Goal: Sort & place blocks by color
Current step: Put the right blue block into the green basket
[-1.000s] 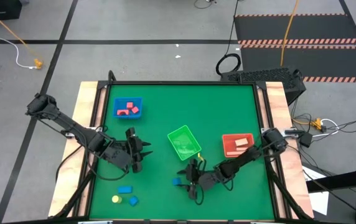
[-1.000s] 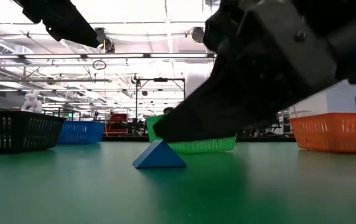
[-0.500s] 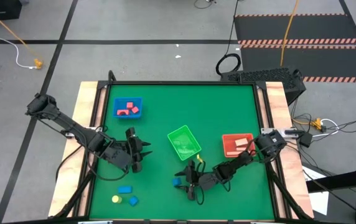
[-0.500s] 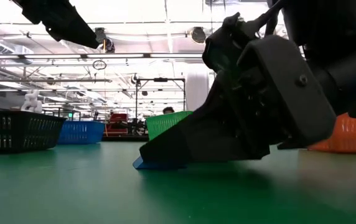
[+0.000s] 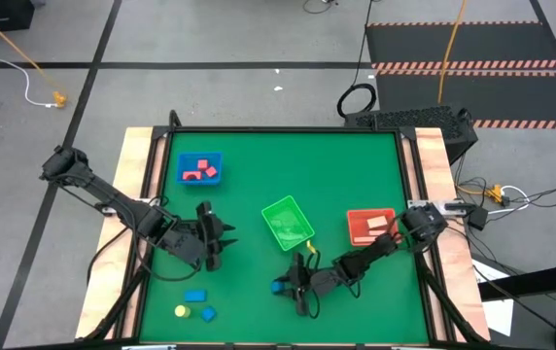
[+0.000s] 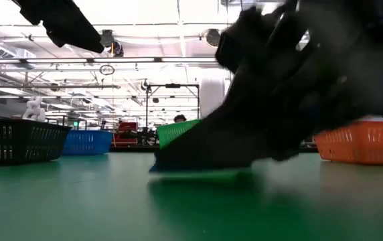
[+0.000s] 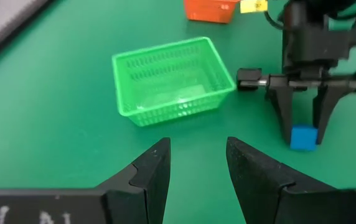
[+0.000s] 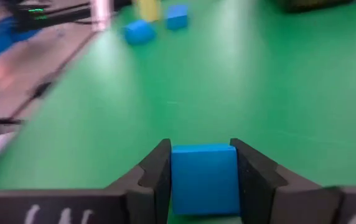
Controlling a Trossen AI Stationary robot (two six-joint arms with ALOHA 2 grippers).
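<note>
- Blue block (image 8: 203, 170) sits clamped between the jaws of the right gripper (image 5: 294, 288), low on the green surface (image 5: 356, 175) just in front of the green bin (image 5: 288, 223).
- Left gripper (image 5: 216, 239) hangs over the surface to the left, jaws spread and empty.
- Near the front edge lie two blue blocks (image 5: 195, 297) and a yellow one (image 5: 180, 311).
- Farther back, a red bin (image 5: 369, 227) holds a tan piece; a blue bin (image 5: 200, 168) holds red pieces.
</note>
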